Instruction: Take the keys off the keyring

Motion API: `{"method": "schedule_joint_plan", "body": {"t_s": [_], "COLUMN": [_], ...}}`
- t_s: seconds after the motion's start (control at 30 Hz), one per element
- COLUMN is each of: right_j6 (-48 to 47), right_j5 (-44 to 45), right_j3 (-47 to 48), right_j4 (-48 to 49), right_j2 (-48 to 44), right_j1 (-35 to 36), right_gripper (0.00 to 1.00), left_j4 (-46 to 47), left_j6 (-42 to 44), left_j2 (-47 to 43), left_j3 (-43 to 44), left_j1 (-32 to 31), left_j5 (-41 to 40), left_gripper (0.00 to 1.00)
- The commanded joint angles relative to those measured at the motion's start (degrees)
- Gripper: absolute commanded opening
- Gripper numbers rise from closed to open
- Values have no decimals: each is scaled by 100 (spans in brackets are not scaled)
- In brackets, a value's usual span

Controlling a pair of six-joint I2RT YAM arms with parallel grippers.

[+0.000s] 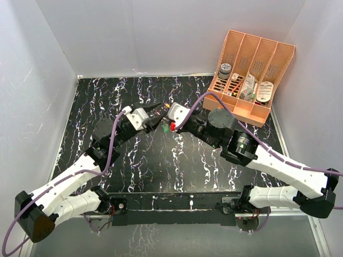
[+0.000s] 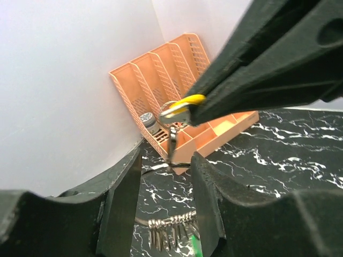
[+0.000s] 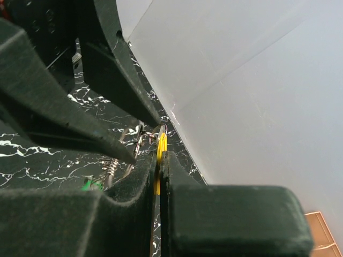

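Squarely between the right claw (image 3: 160, 160) tips, the yellow-orange key (image 3: 160, 143).

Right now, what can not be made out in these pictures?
1. Keyring: top view, too small, lost between left gripper and right gripper.
2. Yellow key: right wrist view, mostly covered by the right gripper.
3. Green key: left wrist view, cut off by the bottom edge.

left end effector (image 1: 158, 113) left of right end effector (image 1: 164, 122), at counter (image 1: 161, 166) middle | key (image 3: 160, 147) in the latter | organizer (image 1: 252, 75) far right, behind both
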Motion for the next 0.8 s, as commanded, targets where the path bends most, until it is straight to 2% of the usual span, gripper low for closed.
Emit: {"method": "schedule_joint_plan", "body": {"t_s": [0.0, 0.4, 0.77], "right_j6": [50, 49, 51], "right_j5": [-64, -66, 15], "right_j3": [70, 55, -1], "right_j4": [546, 643, 694], "right_j2": [-149, -117, -79], "right_j1": [20, 20, 20], "right_gripper": [0, 0, 0], "left_j4": [616, 598, 1204], "left_j6": [-478, -793, -1012], "left_j2": [11, 287, -70], "left_j3": [-22, 98, -244], "left_j1": [241, 317, 318], "left_j5": [-46, 872, 936], "left_gripper": [40, 41, 40]}}
